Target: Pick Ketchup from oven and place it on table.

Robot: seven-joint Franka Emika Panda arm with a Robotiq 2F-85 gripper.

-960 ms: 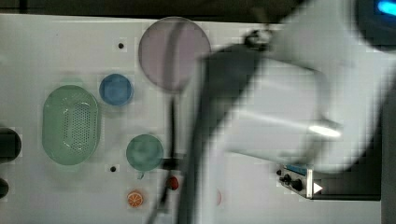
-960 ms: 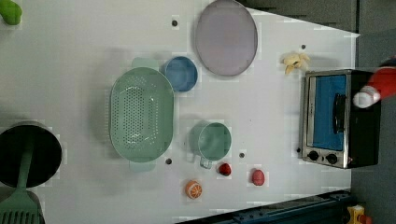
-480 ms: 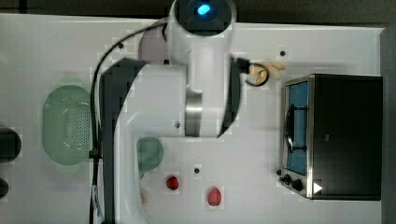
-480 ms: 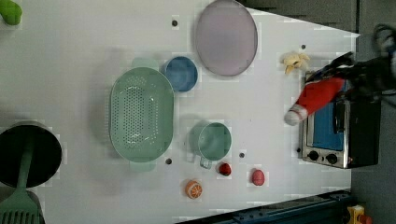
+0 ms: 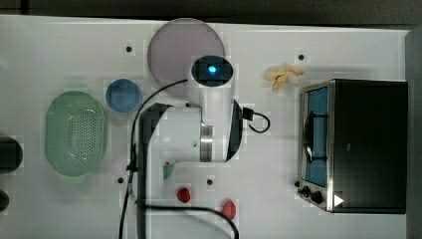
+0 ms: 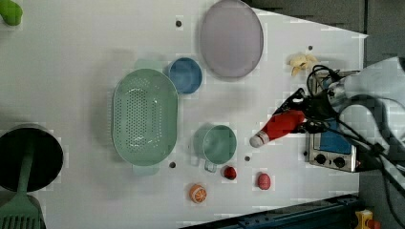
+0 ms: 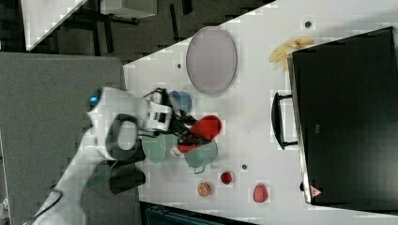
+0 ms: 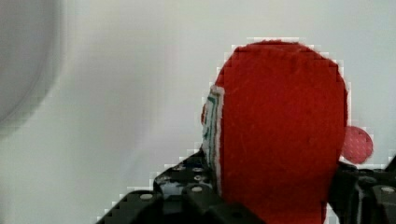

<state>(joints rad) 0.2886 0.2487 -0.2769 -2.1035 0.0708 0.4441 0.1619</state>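
The ketchup (image 6: 282, 125) is a red bottle with a white cap, held tilted above the white table (image 6: 71, 57). Its cap points toward the teal cup (image 6: 216, 143). My gripper (image 6: 302, 118) is shut on the bottle's base end. In the right view the gripper (image 7: 187, 132) holds the ketchup (image 7: 202, 131) over the teal cup. The wrist view has the bottle's red bottom (image 8: 280, 130) between my black fingers (image 8: 187, 186). The black oven (image 5: 366, 144) stands at the top view's right, and the arm partly covers the oven (image 6: 334, 150) in the left view.
Around the table's middle lie a lilac plate (image 6: 231, 38), a blue bowl (image 6: 184, 75), a green colander (image 6: 144, 117), two red fruits (image 6: 263, 181) and an orange slice (image 6: 197, 193). A yellow bunch (image 6: 300, 62) sits near the oven. A black pot (image 6: 28, 157) stands at the left view's left.
The arm has swung away from the oven toward the table's middle, carrying the ketchup out. In the left view the bottle moved left and down, and its cap now tilts downward.
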